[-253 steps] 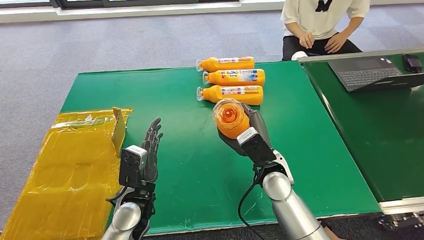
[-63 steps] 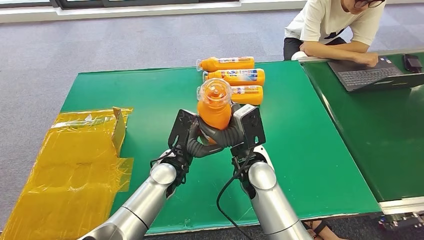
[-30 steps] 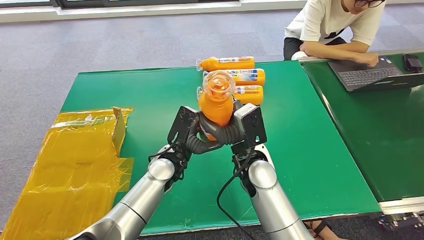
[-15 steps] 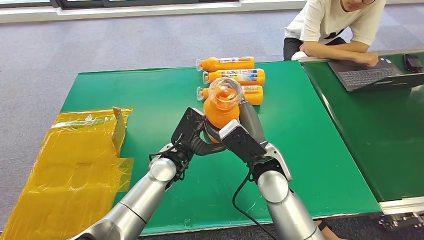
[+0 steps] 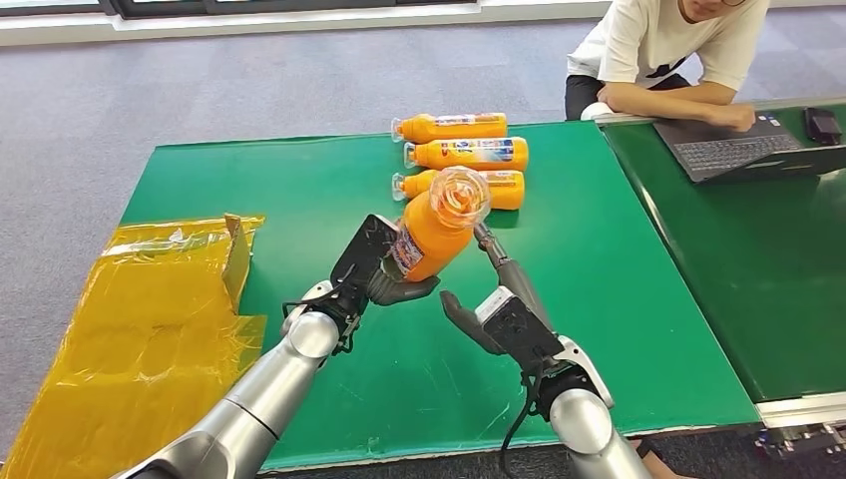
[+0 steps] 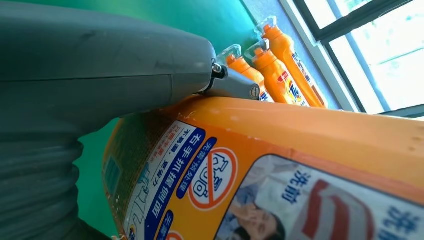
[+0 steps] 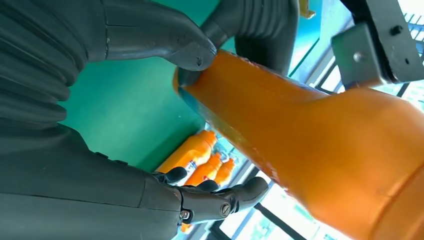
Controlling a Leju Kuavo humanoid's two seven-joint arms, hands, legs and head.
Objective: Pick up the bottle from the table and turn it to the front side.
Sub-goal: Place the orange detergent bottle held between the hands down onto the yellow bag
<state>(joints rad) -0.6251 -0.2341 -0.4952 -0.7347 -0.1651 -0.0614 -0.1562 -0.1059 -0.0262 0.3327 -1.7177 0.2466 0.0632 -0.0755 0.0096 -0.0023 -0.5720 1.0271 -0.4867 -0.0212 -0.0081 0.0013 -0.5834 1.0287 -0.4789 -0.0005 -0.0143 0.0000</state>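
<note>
From the head view, you see the left hand (image 5: 384,269) clamped around the lower body of the orange bottle (image 5: 431,235), holding it clear above the green worktop (image 5: 259,180). The bottle's long axis tilts up and away toward the robot's right, its clear cap end highest and farthest from that hand. The right hand (image 5: 494,299) sits just beside and below the bottle, fingers spread and holding nothing, one dark finger reaching up near the neck; you cannot tell whether it touches. Three more orange bottles (image 5: 464,155) lie on their sides in a row beyond, and a person (image 5: 663,45) leans over a laptop (image 5: 743,145) at the neighbouring worktop.

From the left wrist view, the bottle (image 6: 280,170) presses against the grey thumb (image 6: 125,65), its printed label turned toward the camera.

From the right wrist view, the bottle (image 7: 310,135) runs across the picture, gripped at its base by the left hand (image 7: 240,25), while the right hand's fingers (image 7: 215,197) stand apart from it and uncurled. Judging by this, any further turn rests on the left hand alone.
</note>
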